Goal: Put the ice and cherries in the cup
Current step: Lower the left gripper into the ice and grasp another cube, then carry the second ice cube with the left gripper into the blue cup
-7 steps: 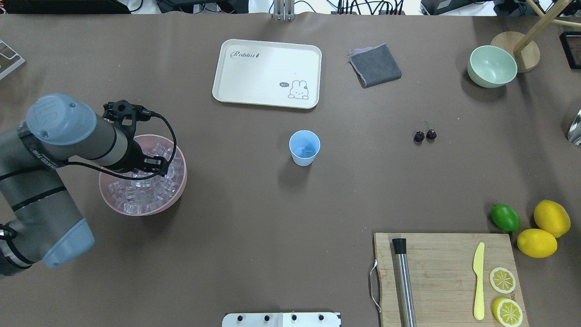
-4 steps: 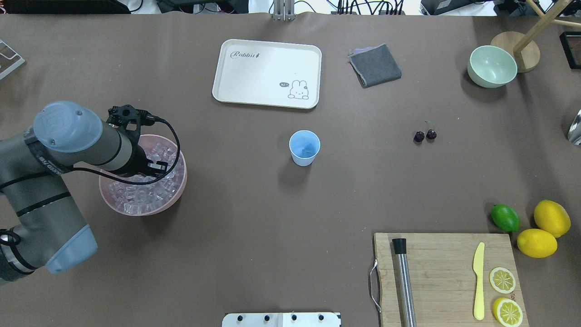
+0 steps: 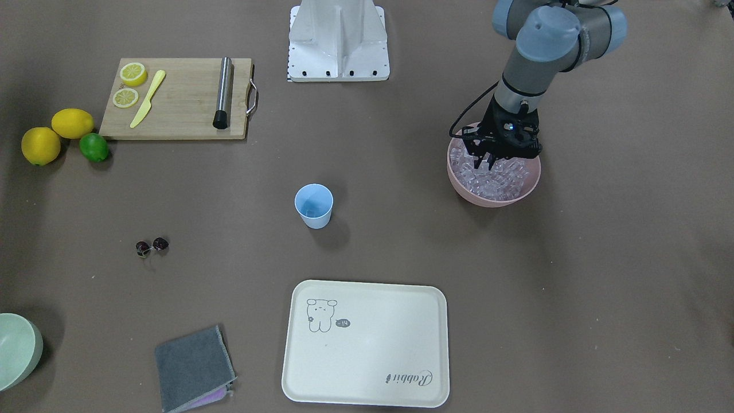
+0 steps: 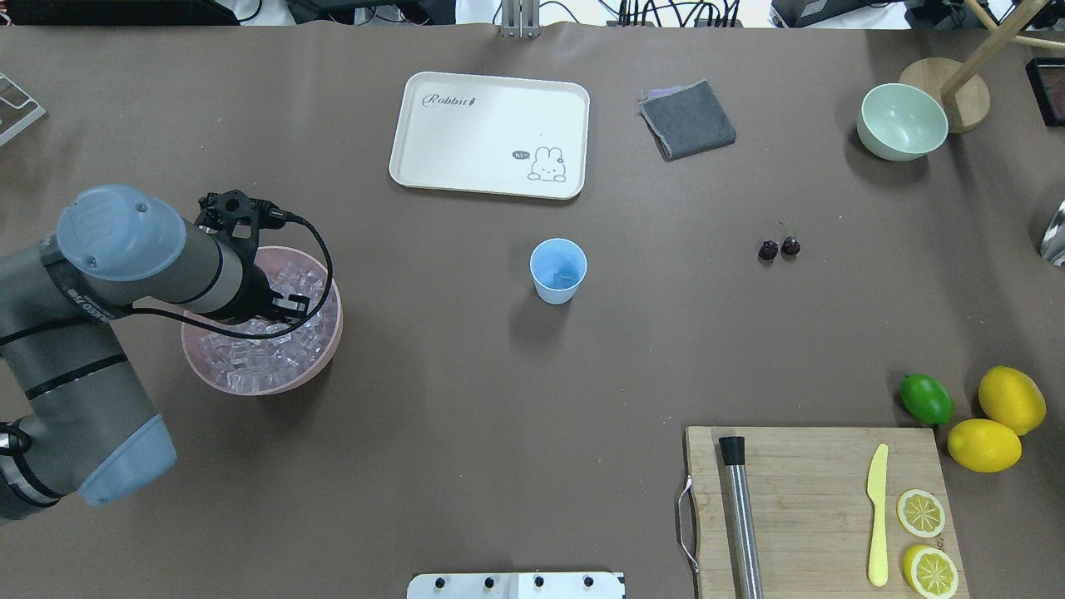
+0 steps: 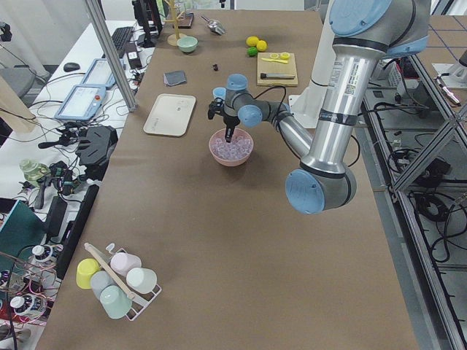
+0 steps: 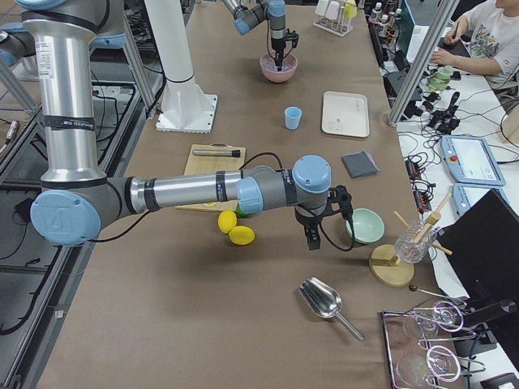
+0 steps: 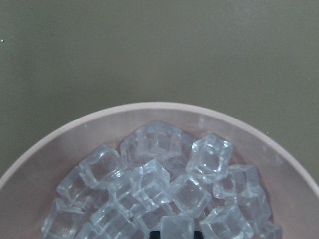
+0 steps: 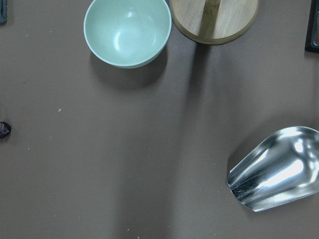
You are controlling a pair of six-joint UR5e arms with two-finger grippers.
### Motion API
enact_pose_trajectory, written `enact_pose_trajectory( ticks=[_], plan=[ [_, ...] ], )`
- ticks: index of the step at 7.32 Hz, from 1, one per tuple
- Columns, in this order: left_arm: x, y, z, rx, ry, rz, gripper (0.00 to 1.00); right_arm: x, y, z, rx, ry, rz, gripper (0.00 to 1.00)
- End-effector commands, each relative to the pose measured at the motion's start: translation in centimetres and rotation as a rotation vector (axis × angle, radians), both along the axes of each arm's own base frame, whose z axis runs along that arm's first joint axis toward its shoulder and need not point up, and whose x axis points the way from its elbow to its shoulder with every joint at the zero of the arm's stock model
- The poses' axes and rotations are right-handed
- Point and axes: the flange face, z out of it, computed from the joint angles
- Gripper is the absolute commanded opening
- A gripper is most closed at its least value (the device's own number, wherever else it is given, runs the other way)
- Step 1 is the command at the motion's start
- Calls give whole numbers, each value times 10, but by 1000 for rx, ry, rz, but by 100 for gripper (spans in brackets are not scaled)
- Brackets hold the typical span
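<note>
Brown table (image 4: 466, 374): left claw (image 3: 487, 162) points down into pink bowl (image 3: 493, 201), tips in the ice (image 7: 159, 184) heap. One cube sits right at the tips; the fingers are clamped on it. Well apart toward the robot's right, cup (image 4: 558, 270) stands upright; cherries (image 4: 779, 248) lie farther that way on the table. Far off, right claw (image 6: 313, 237) hangs above the table near green bowl (image 8: 127, 32) and metal scoop (image 8: 279, 169); finger state can't tell.

Surface: brown matte tabletop (image 4: 466, 374) is bearing everything.
Centre: light blue plastic cup (image 4: 556, 293) is standing upright.
Right side: two dark round cherries (image 4: 779, 248) are lying.
</note>
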Motion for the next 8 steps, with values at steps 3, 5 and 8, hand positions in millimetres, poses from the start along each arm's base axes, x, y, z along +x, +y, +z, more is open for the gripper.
enact_pose_trajectory(
  ticks=[3,5,8],
  plan=[
    [18,-50,-166,38,27,-29,0,4,4,0,-12,-4,17,100],
    [96,-63,-194,38,122,-25,0,4,3,0,-12,-3,18,100],
    [150,-82,-242,55,145,-78,0,8,16,5,-22,-5,23,100]
  ],
)
